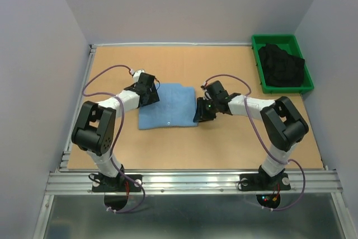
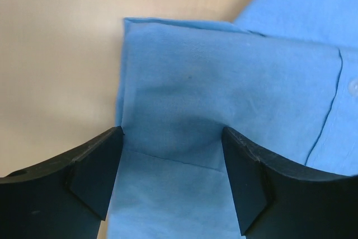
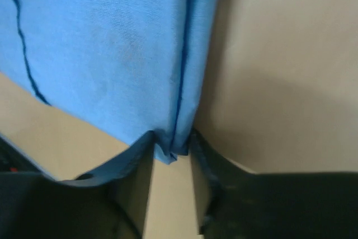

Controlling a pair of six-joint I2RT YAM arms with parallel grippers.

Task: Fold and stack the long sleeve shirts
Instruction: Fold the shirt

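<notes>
On the tan table (image 1: 224, 144), the left gripper (image 2: 172, 138) gapes wide over the folded light blue shirt (image 1: 168, 106) at its 10 o'clock corner. The right gripper (image 3: 169, 155) is opening around its 4 o'clock corner.

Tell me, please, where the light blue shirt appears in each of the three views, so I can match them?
Top external: the light blue shirt lies folded mid-table, between the two arms.
Left wrist: it fills the centre and right, beyond the left fingers.
Right wrist: it covers the upper left, its corner between the right fingers.
Shared landmark: the tan table, visible beside the shirt in all three.
</notes>
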